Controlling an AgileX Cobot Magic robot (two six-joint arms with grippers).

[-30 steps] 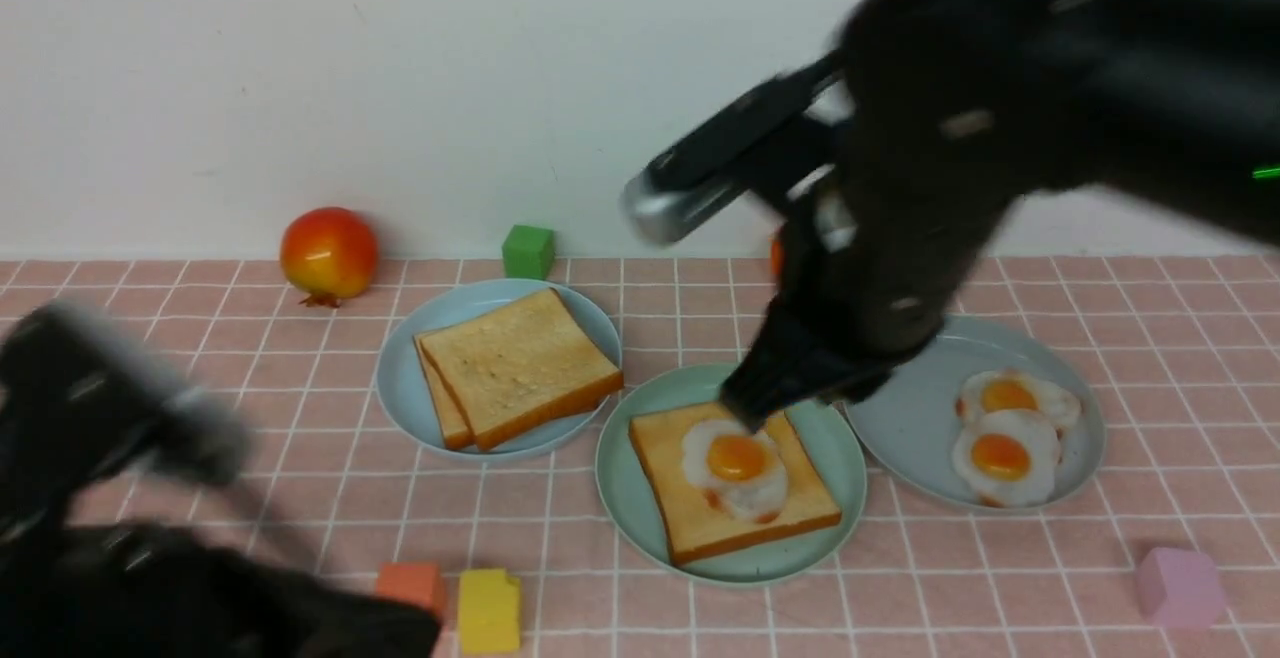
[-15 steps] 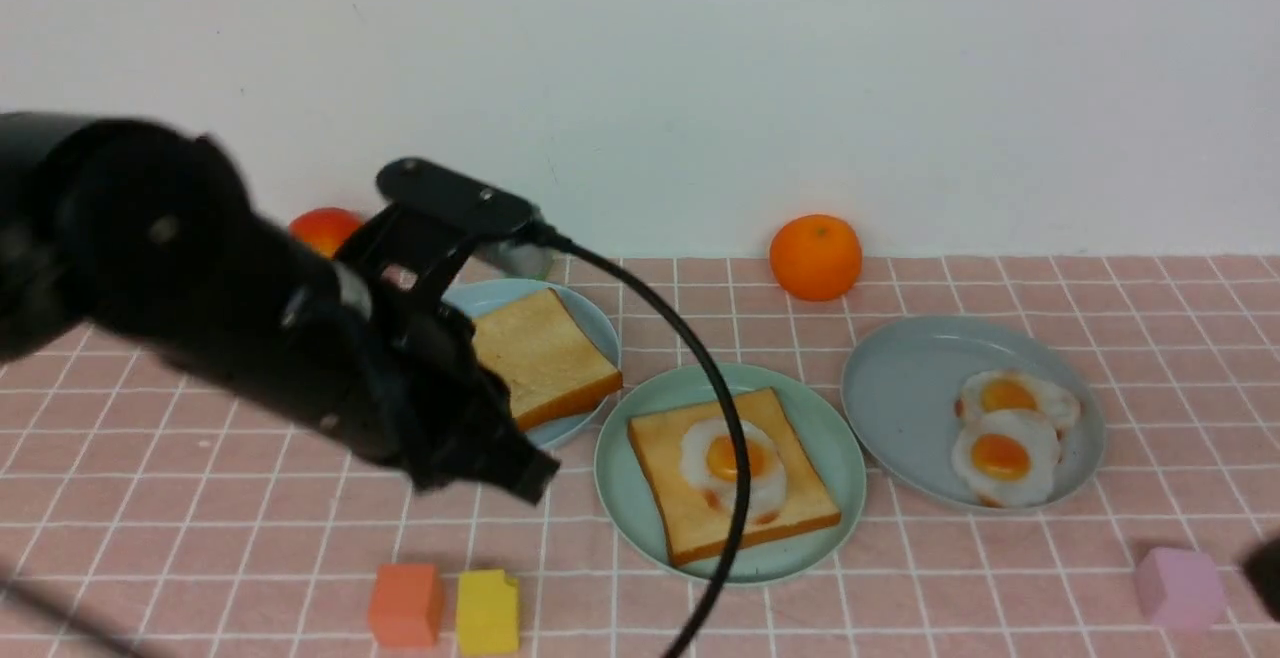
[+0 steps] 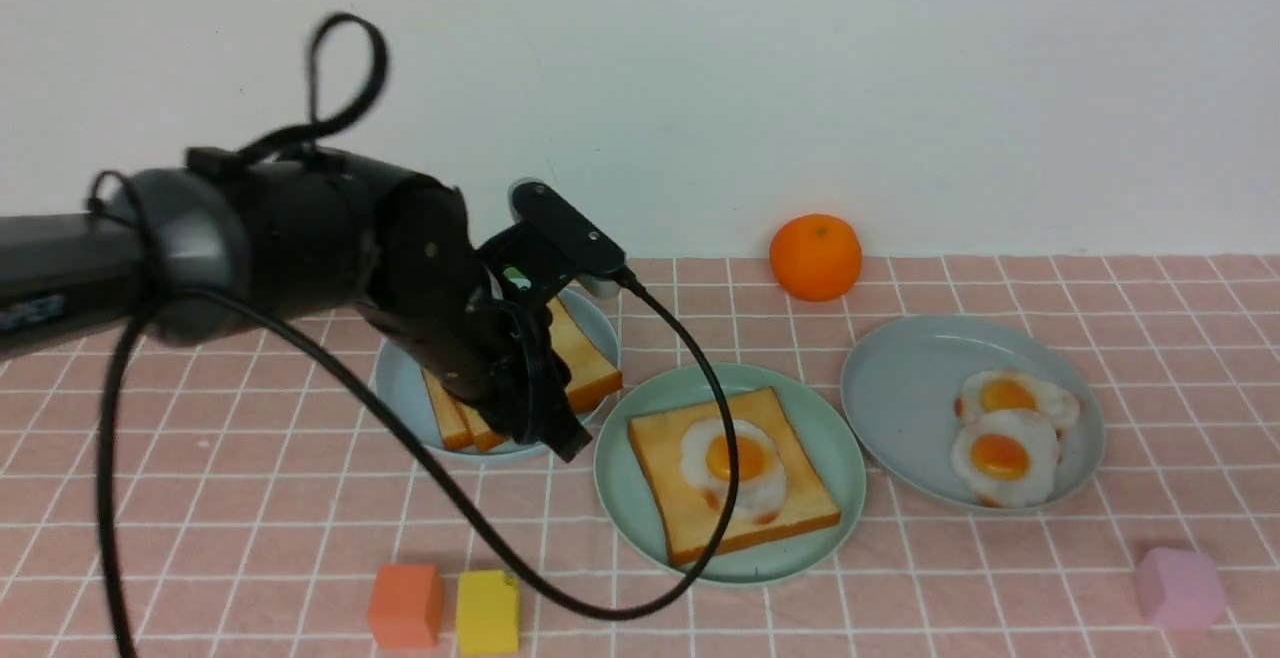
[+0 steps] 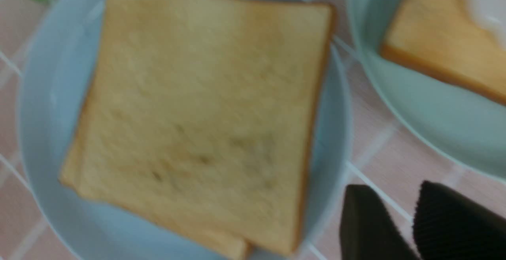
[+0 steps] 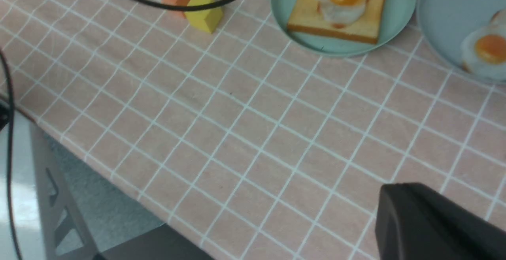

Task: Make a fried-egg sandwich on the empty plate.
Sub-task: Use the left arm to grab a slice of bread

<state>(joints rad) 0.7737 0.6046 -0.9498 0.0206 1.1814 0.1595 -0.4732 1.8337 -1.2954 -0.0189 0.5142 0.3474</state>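
staged lab setup, pink checked cloth point(image 3: 900, 588), toy blocks point(image 3: 405, 605)

A plain white wall point(image 3: 900, 68), evenly lit, rises straight behind the worktop point(image 3: 1000, 588), which is covered by a pink cloth point(image 5: 237, 133) with a white grid, and below the cloth's near edge a grey frame point(image 5: 43, 181) and speckled grey floor point(image 5: 106, 208) show.

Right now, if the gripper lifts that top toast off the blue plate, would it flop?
Probably not: the top toast is thick with straight edges and lies flat on the lower slice, no sag. Its matt, pitted face looks unlikely to slip. Pushed rather than lifted, it might slide off that slice.
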